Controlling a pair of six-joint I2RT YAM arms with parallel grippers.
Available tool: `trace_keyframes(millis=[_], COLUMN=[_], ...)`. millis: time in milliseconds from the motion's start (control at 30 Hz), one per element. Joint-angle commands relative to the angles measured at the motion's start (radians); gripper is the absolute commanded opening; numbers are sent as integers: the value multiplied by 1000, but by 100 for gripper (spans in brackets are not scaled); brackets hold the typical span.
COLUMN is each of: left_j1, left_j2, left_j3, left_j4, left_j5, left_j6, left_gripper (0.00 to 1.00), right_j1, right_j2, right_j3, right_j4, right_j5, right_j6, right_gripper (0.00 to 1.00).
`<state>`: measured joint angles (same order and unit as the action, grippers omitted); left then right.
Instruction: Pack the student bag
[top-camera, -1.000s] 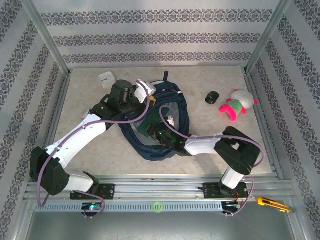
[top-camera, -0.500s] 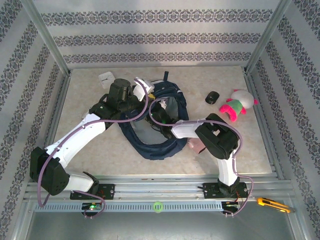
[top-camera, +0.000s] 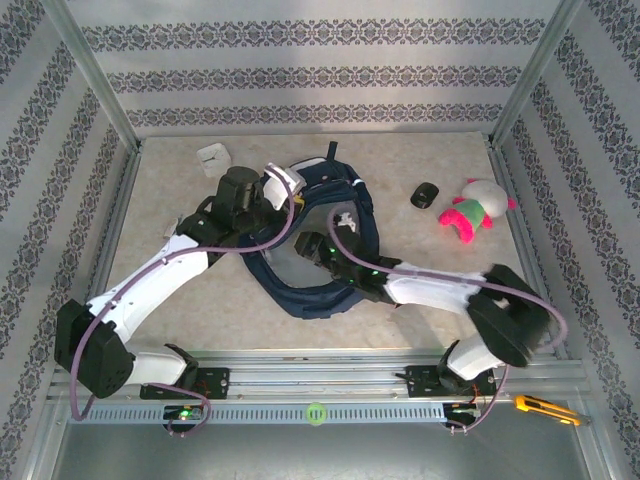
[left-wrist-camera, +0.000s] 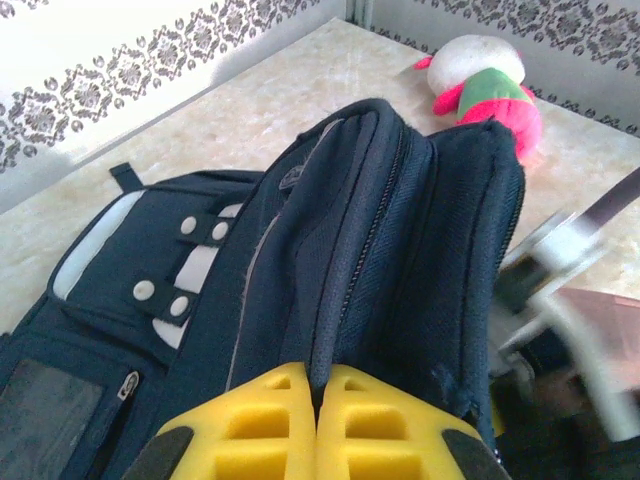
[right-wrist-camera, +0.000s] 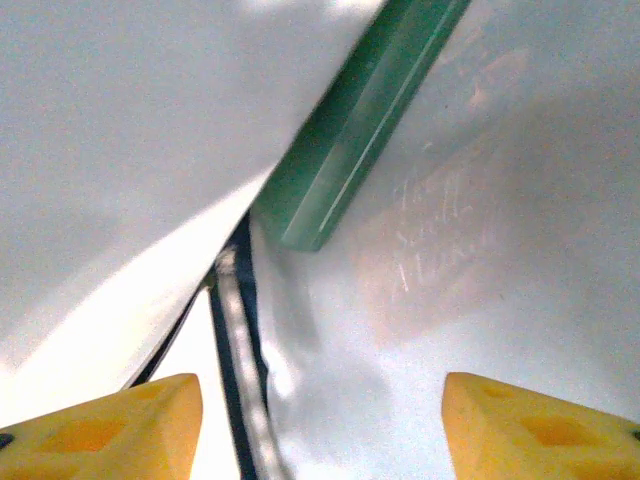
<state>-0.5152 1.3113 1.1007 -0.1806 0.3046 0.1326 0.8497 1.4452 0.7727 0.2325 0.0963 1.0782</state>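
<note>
Loading step. Left gripper (left-wrist-camera: 318, 405) pinches student bag (left-wrist-camera: 400, 260) rim, propping mouth; right gripper (right-wrist-camera: 320, 420) spread inside near green object (right-wrist-camera: 350, 130). Next: back out cleanly.

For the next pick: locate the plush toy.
In the top view, the plush toy lies far right on the table, beside a small black object, right of the student bag.

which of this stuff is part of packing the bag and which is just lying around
Job: bag, left gripper, right gripper, green stick; probably plush, black object.
Lying about: yellow knife, green ring, white item.
</note>
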Motion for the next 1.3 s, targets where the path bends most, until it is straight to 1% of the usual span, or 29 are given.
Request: trace_keyframes(millis=[0, 133, 233, 333, 367, 433, 567, 700, 833, 967, 1100, 1267], left_j1=[14, 20, 21, 23, 23, 23, 24, 24, 23, 24, 24, 24], left_j2=[-58, -116, -137, -132, -130, -128, -126, -125, -124, -125, -115, -109], left_j3=[-25, -107, -141, -142, -144, -145, -147, -148, -139, -143, -136, -138], left_j4=[1, 45, 73, 66, 71, 80, 90, 90, 82, 89, 92, 104], left_j5=[-62, -58, -53, -50, -40, -28, -31, -29, -25, -28, -15, -20], left_j6=[12, -32, -40, -57, -67, -82, -94, -97, -97, -96, -99, -98], left_gripper=[0, 0, 0, 0, 0, 0, 0, 0, 0, 0, 0, 0], right_j1=[-35, -111, -216, -337, -370, -405, -427, -452, -474, -485, -528, -599], right_j2=[-155, -303, -335, -321, -314, -297, -262, -197, -115, -50, 11, 16], right_j3=[-1, 41, 102, 92, 86, 75, 57, 68, 87, 115, 149, 163], right_j4=[-369, -714, -984, -1089, -1107, -1126, -1109, -1109, -1108, -1111, -1102, -1079], right_j5=[-39, -26, -16, -58, -68, -60, -106, -142, -229, -200, -187, -191], right_j6=[-180, -369, -450, -535, -560, -590, -654, -694, -739, -762, -765, -722], right_gripper=[68, 74, 77, 79, 80, 82, 86, 86, 87, 88, 87, 85])
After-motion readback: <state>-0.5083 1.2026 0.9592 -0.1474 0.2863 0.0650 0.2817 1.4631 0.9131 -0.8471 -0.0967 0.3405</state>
